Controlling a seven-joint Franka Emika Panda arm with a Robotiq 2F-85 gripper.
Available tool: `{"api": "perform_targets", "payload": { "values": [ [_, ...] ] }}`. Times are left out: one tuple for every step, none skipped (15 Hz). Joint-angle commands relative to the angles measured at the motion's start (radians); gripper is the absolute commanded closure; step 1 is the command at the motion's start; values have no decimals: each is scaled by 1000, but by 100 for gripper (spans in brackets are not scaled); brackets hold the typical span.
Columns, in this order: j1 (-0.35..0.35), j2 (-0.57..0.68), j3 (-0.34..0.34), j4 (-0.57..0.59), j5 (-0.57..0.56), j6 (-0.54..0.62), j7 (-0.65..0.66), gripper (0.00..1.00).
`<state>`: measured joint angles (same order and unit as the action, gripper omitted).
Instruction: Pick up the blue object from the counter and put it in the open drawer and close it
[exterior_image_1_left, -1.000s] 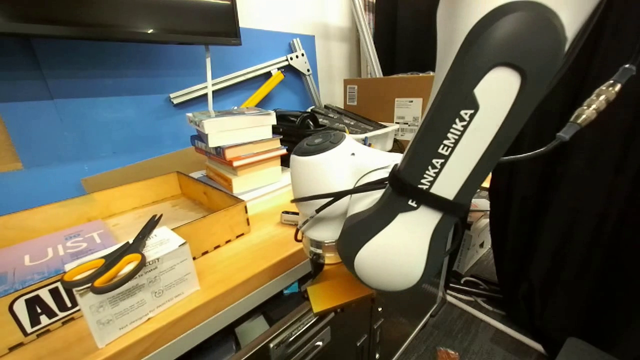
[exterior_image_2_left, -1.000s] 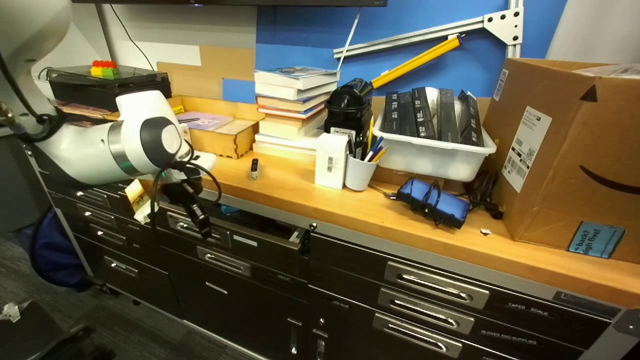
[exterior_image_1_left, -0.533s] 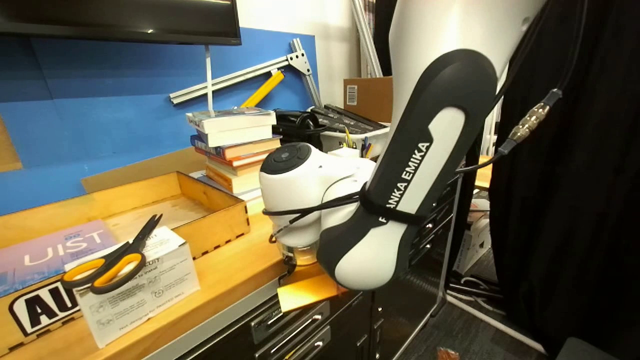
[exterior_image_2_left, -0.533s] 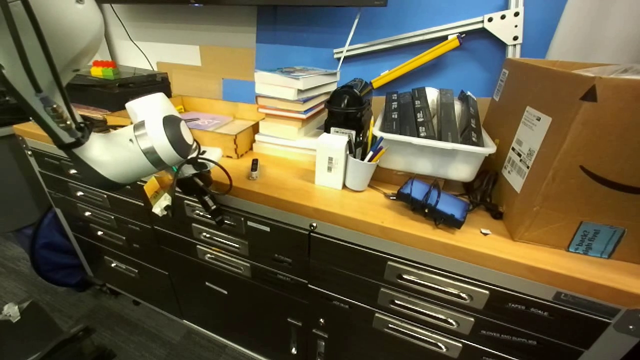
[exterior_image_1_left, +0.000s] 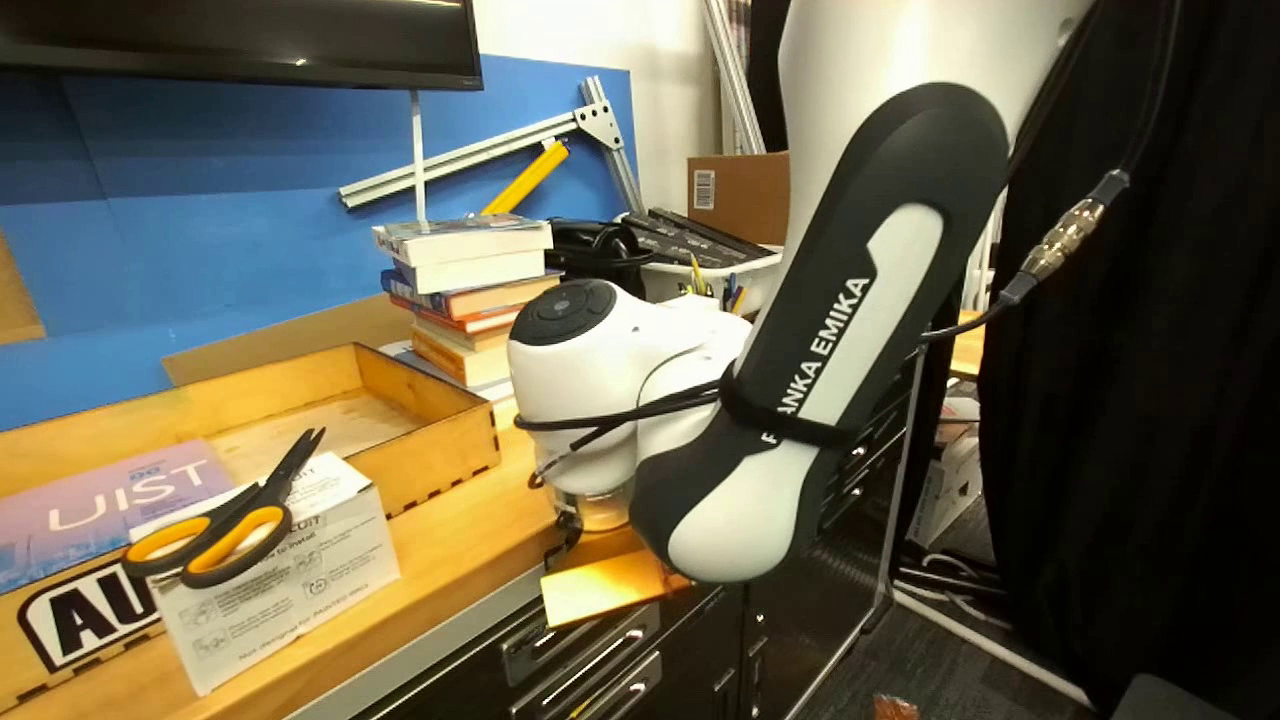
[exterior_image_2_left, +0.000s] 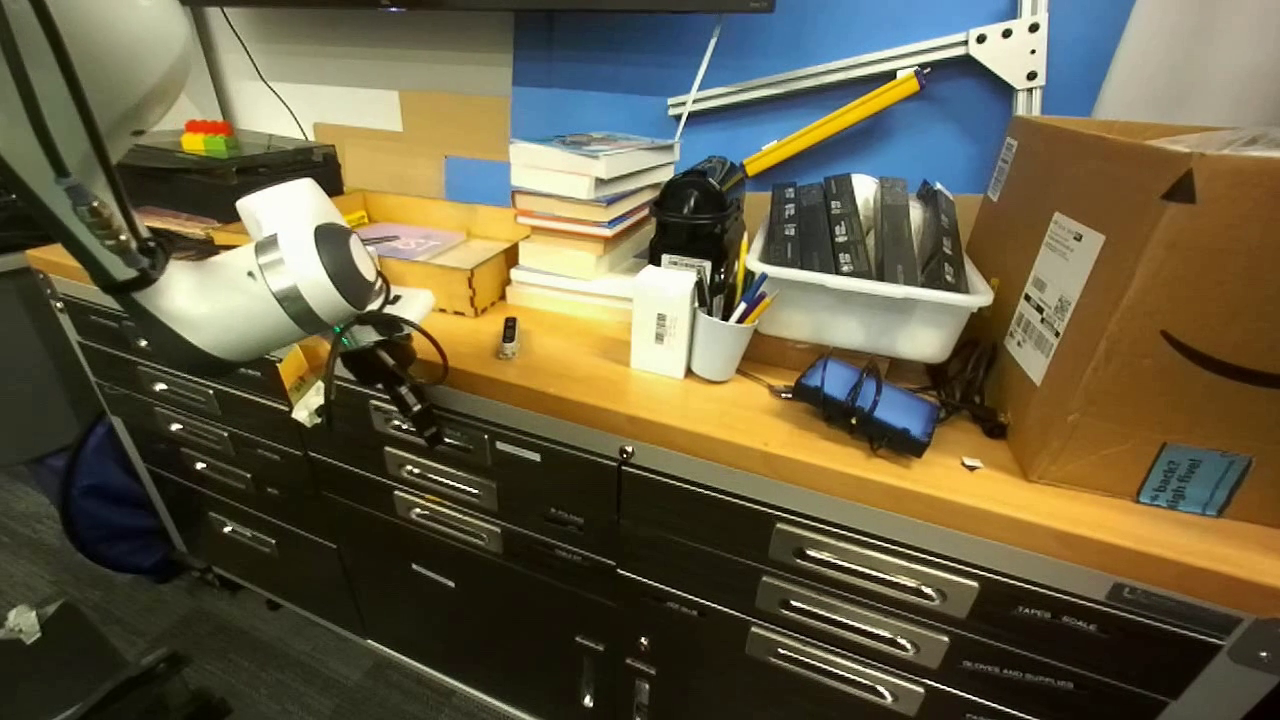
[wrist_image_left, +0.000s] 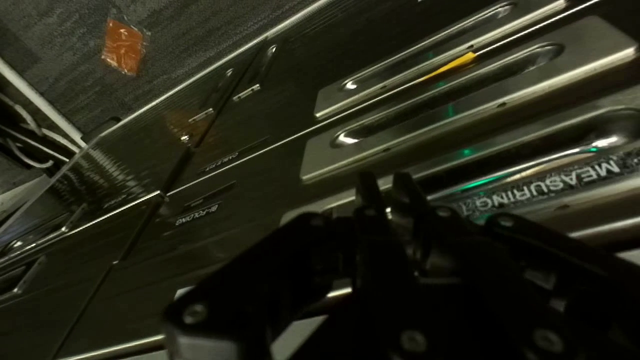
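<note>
The black drawer (exterior_image_2_left: 550, 475) stands shut in its cabinet, under the light-brown wooden counter (exterior_image_2_left: 570, 368). Its handle plate carries a "MEASURING" label (wrist_image_left: 540, 190) in the wrist view. My gripper (exterior_image_2_left: 430, 438) points down in front of this handle. In the wrist view the gripper's fingertips (wrist_image_left: 385, 177) stand a narrow gap apart over the handle, with nothing clearly held between them. I cannot tell whether they touch the handle. A blue object shows on the counter in an exterior view. The inside of the drawer is hidden. The counter (exterior_image_1_left: 440, 560) also shows in an exterior view.
A small dark grey block (exterior_image_2_left: 508, 338), a book stack (exterior_image_2_left: 585, 255), a pen cup (exterior_image_2_left: 718, 345) and a cabled blue device (exterior_image_2_left: 865, 405) stand on the counter. Scissors (exterior_image_1_left: 240, 540) lie on a white box (exterior_image_1_left: 280, 595). A yellow slip (wrist_image_left: 452, 65) sticks out between lower drawers.
A second ago the drawer stood open with something light-blue showing inside; half a second ago it was shut. The arm moved toward the cabinet, then shifted slightly.
</note>
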<state>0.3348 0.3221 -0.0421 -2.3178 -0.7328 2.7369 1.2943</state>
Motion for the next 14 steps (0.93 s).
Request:
{"api": "perform_targets", "payload": {
  "values": [
    [-99,-184,102,-108,197,-57,-240,52],
    [-136,-236,154,-137,245,-93,-311,45],
    [-150,-277,179,-149,311,-123,-393,38],
    [-187,-308,246,-161,378,-148,-470,29],
    [-194,-342,283,-161,462,-180,-551,23],
    [-190,-371,316,-155,546,-219,-630,14],
    [-125,-395,290,-135,629,-267,-708,7],
    [-113,-426,306,-112,701,-331,-782,1],
    [-99,-461,309,-88,759,-403,-856,0],
    [-88,-501,305,-67,818,-470,-931,0],
    [-84,-543,291,-44,867,-552,-1002,0],
    [-82,-579,280,-17,902,-635,-1034,0],
    [-94,-496,311,-45,834,-523,-933,0],
    [-96,-525,310,-32,845,-558,-947,0]
  ]
}}
